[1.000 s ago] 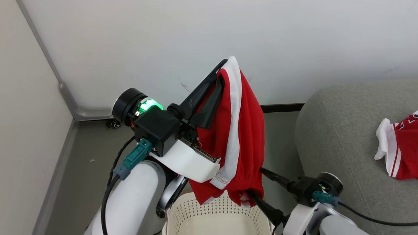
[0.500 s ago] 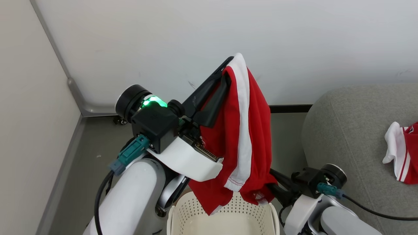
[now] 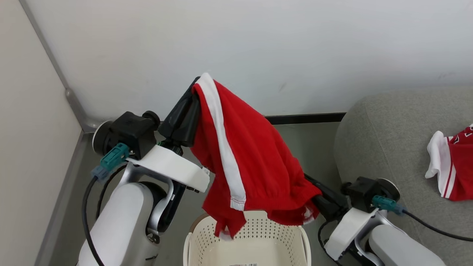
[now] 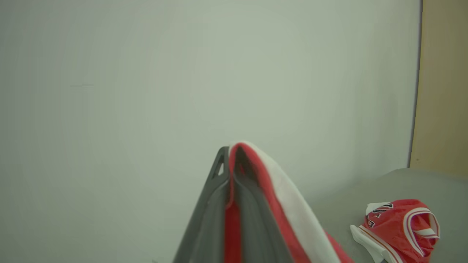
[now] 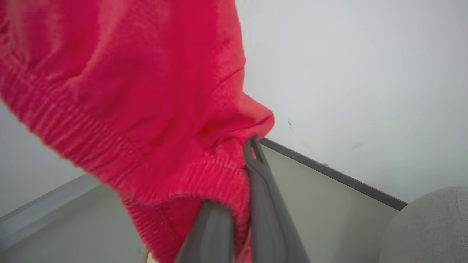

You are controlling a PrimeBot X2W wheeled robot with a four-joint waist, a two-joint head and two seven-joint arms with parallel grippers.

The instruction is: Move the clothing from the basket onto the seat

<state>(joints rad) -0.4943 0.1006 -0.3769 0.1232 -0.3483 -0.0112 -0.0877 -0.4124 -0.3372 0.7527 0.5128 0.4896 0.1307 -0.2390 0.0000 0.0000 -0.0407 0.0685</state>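
A red garment (image 3: 255,155) with a white stripe hangs stretched between both grippers above the cream basket (image 3: 258,242). My left gripper (image 3: 195,84) is shut on its top edge, high up near the wall; the left wrist view shows the cloth (image 4: 289,201) pinched between the fingers (image 4: 219,175). My right gripper (image 3: 312,186) is shut on the ribbed waistband (image 5: 204,175) at the lower right, its tips partly hidden under the fabric. The second red and white garment (image 3: 452,166), with dark lettering (image 4: 380,209), lies crumpled on the grey seat (image 3: 384,147).
A white wall (image 3: 258,48) stands close behind, with a dark baseboard (image 3: 306,118) and grey floor (image 3: 107,155) under it. A beige side wall (image 3: 29,129) closes the left. The basket holds a label (image 3: 244,264) at its bottom.
The left gripper has swung left in the view with the garment. The right gripper has closed on the waistband, so the cloth now spreads between the two. The camera has shifted too.
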